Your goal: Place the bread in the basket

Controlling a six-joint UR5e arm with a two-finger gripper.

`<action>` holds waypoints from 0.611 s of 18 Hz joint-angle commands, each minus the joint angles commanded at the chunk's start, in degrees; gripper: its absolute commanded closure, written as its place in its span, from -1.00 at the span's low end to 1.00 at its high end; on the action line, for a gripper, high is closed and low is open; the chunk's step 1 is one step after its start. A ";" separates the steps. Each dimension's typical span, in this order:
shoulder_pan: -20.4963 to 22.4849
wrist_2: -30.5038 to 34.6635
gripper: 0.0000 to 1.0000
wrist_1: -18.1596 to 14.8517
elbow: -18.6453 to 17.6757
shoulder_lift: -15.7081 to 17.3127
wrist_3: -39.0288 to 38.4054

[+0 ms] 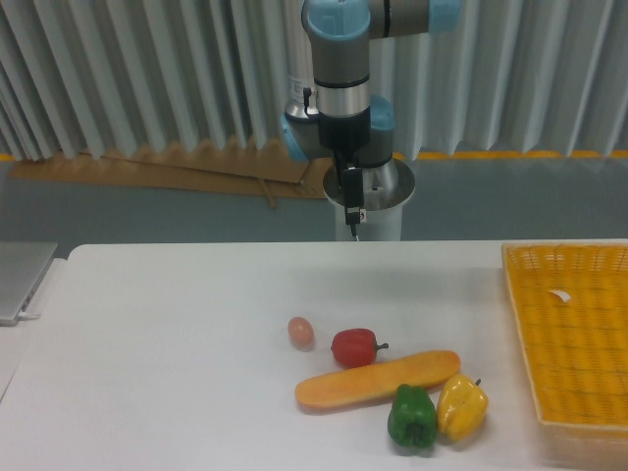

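Bread (pixel 378 381) lay on the white desk (pixel 157 373), touching the green pepper (pixel 411 419), left of the basket (pixel 574 334). We saw the hand (pixel 352 206) hanging high behind; we cannot tell if its fingers were apart.

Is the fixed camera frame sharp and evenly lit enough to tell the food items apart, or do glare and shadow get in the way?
Fixed camera: soft, slightly hazy focus, yet the long orange-tan bread, small tan egg and red, green and yellow peppers separate clearly; lighting is even, shadows faint; the white table is bright, near washed out; the yellow lattice basket is cropped at the right edge.
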 joint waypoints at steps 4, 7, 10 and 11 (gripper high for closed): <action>0.91 0.00 -1.00 0.07 -0.02 -0.52 0.88; 0.91 0.00 -1.00 0.16 0.25 -0.61 1.50; 0.91 -0.08 -1.00 0.25 0.33 -0.61 1.50; 1.00 -0.08 -1.00 0.34 0.42 -0.61 1.50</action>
